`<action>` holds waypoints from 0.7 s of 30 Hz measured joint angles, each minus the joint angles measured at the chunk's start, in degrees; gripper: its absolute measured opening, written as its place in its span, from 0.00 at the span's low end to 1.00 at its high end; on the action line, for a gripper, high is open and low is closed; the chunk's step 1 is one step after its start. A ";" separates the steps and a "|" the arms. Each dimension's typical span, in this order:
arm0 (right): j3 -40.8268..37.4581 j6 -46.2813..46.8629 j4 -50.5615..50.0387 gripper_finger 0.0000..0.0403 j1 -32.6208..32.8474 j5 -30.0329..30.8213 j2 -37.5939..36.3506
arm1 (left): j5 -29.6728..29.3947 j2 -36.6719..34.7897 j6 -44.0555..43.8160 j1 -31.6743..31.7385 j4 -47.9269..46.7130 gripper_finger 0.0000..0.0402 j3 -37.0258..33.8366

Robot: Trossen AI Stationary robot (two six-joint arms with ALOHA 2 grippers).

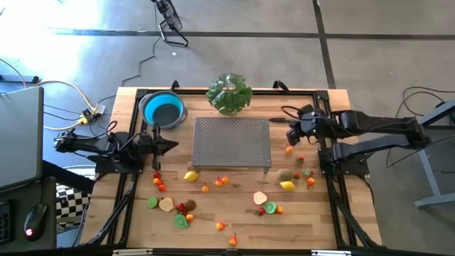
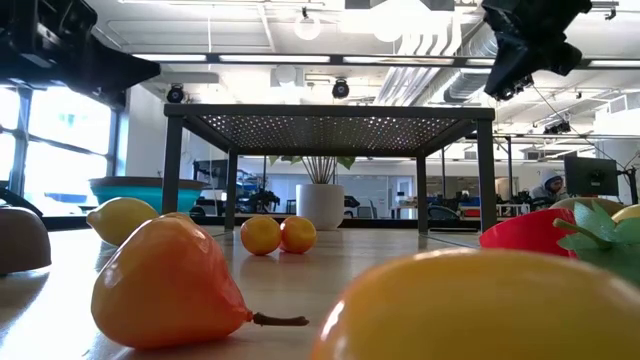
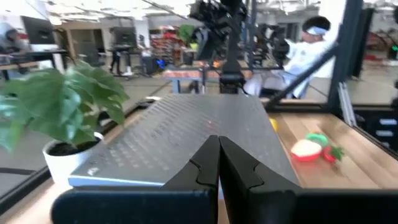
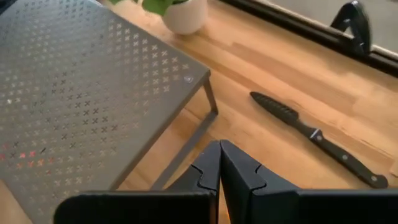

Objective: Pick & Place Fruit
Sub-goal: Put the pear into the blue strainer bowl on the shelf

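Small toy fruits lie scattered on the near half of the wooden table: a lemon [image 1: 190, 176], another lemon [image 1: 286, 185], a cut red-and-cream piece [image 1: 260, 198], green slices [image 1: 182, 220] and small orange ones [image 1: 289, 149]. In the low view an orange pear-shaped fruit [image 2: 165, 282] fills the foreground. The blue bowl [image 1: 163, 110] stands at the far left. My left gripper [image 1: 170, 146] [image 3: 217, 157] hovers shut at the grey rack's left side. My right gripper [image 1: 290, 131] [image 4: 219, 160] hangs shut over the wood to the right of the rack, clear of everything.
A grey perforated metal rack [image 1: 232, 142] stands mid-table on legs, with fruit in front of it [image 2: 279, 234]. A potted leafy plant [image 1: 229, 92] sits behind it. A black-handled knife [image 4: 317, 137] lies on the wood right of the rack. A person [image 3: 311, 43] sits beyond the table.
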 joint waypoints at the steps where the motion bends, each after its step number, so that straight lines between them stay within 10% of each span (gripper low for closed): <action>1: -0.01 -1.04 0.27 0.01 -0.56 -0.69 0.14 | -0.13 0.00 0.01 0.01 0.43 0.00 0.00; 14: 0.02 -9.97 3.10 0.01 -2.74 -1.55 0.51 | -0.28 0.00 0.37 -0.01 0.11 0.00 0.00; 21: 0.02 -9.92 2.50 0.17 -3.02 -1.53 2.41 | -0.28 0.00 0.36 0.00 0.09 0.00 0.00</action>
